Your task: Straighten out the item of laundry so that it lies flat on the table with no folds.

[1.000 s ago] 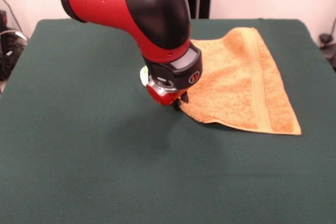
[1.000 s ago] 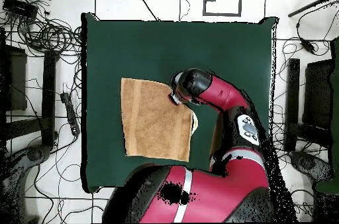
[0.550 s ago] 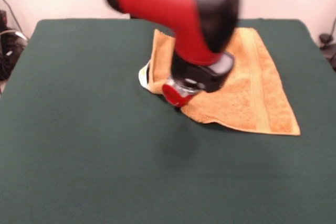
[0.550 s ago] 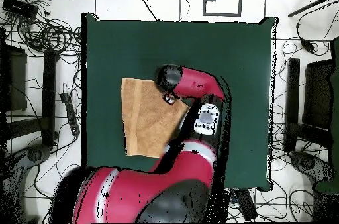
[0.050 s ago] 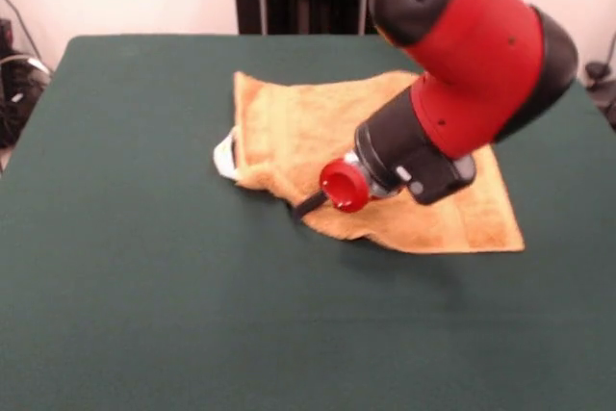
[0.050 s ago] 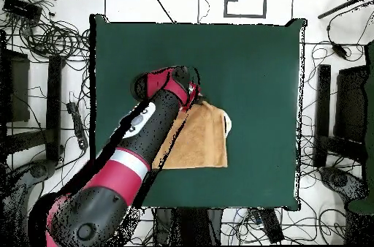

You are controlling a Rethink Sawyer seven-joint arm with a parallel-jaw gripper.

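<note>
Your orange-tan terry hand towel [image 5: 318, 132] lies on the dark green table [image 5: 125, 267], toward the far right part of it in the front view, and it is not flat. Its near edge is rumpled and doubled over where the arm meets it, and its left edge stands up in a soft ridge. A small white tag [image 5: 225, 155] pokes out at that left edge, resting on the felt. Look at the right side and you will see the cloth run out to a pointed corner near the table's right part.

From overhead, the towel [image 6: 201, 138] shows as a rough rectangle near the table's middle, with the arm lying across its left portion and a pale bit at its right edge, probably the tag.

The gripper [image 5: 310, 204] sits at the towel's near edge, angled low, just below the red round cap [image 5: 344, 186] on the wrist. Only one dark tip shows against the cloth, so you cannot tell whether the jaws are apart, closed or pinching the towel.

The red and black arm [image 5: 462, 55] comes down from the upper right over the towel.
</note>
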